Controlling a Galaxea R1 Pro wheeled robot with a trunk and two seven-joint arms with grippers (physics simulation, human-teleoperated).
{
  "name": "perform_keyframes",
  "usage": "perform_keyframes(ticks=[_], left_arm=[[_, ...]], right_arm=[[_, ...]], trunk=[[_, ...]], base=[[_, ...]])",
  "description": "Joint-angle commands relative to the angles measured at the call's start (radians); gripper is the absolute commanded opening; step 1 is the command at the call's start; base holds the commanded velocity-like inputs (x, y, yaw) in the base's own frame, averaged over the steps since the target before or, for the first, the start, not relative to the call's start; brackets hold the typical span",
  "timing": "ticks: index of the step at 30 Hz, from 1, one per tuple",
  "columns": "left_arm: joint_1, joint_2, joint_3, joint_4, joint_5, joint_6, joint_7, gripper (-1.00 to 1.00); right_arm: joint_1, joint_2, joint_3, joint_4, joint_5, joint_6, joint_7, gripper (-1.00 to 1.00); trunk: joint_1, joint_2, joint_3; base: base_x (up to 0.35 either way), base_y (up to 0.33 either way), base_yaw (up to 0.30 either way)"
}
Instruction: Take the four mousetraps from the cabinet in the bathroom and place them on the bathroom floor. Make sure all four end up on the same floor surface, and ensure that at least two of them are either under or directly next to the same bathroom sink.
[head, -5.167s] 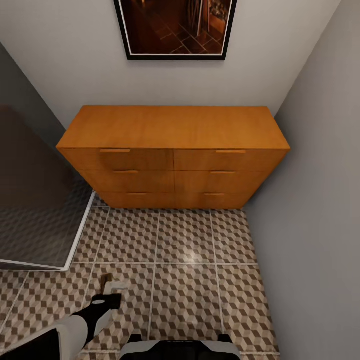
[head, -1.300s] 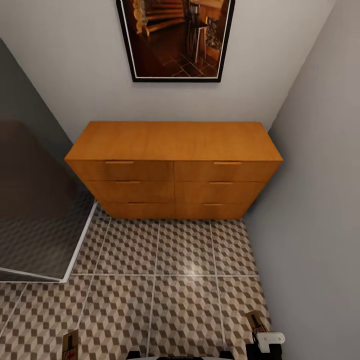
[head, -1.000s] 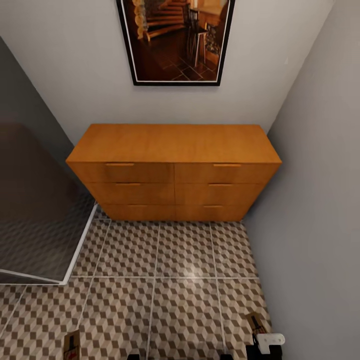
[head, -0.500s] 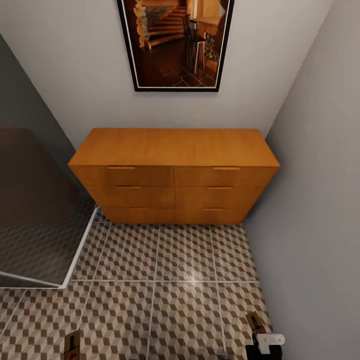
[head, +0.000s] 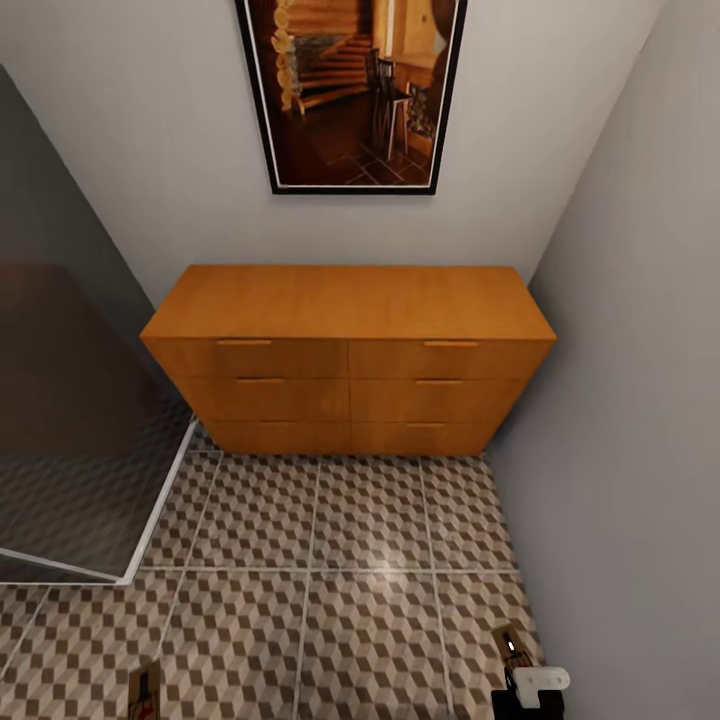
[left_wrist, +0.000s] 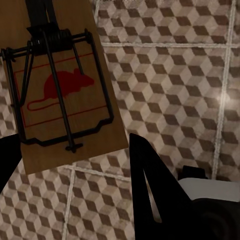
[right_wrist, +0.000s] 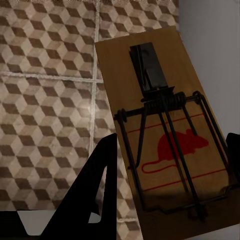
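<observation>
The orange-brown cabinet (head: 348, 355) stands against the far wall with all six drawer fronts closed. The cube-patterned bathroom floor (head: 330, 560) lies in front of it. In the left wrist view a tan mousetrap (left_wrist: 60, 90) with black wire and a red mouse print sits between the dark fingers of my left gripper (left_wrist: 70, 147), shut on it above the tiles. That mousetrap (head: 143, 690) pokes into the head view's bottom edge. My right gripper (right_wrist: 172, 145) is shut on a second mousetrap (right_wrist: 165, 145), and this mousetrap (head: 512, 645) appears beside the right gripper (head: 528, 690). The sink is out of view.
A dark framed picture (head: 355, 90) hangs above the cabinet. A glass panel with a white frame (head: 70, 430) stands at the left. A grey wall (head: 630, 400) closes the right side, close to my right gripper.
The whole head picture has shifted: the cabinet sits lower and smaller and more of the framed picture shows. Five seconds ago my left arm was higher in view. Both traps stay held.
</observation>
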Motion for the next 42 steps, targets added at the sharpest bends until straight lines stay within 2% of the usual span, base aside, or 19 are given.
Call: perform_keyframes(ticks=[1,42], left_arm=[[0.000,0.000,-0.007,0.000,-0.008,0.000,0.013,-1.00],[0.000,0.000,-0.007,0.000,-0.007,0.000,0.013,-1.00]], right_arm=[[-0.001,-0.001,0.008,0.000,-0.005,-0.002,-0.008,-1.00],[-0.001,-0.001,0.008,0.000,-0.005,-0.002,-0.009,-1.00]], trunk=[[0.001,-0.001,0.000],[0.001,-0.001,0.065]], base=[[0.000,0.000,0.000],[0.000,0.000,0.000]])
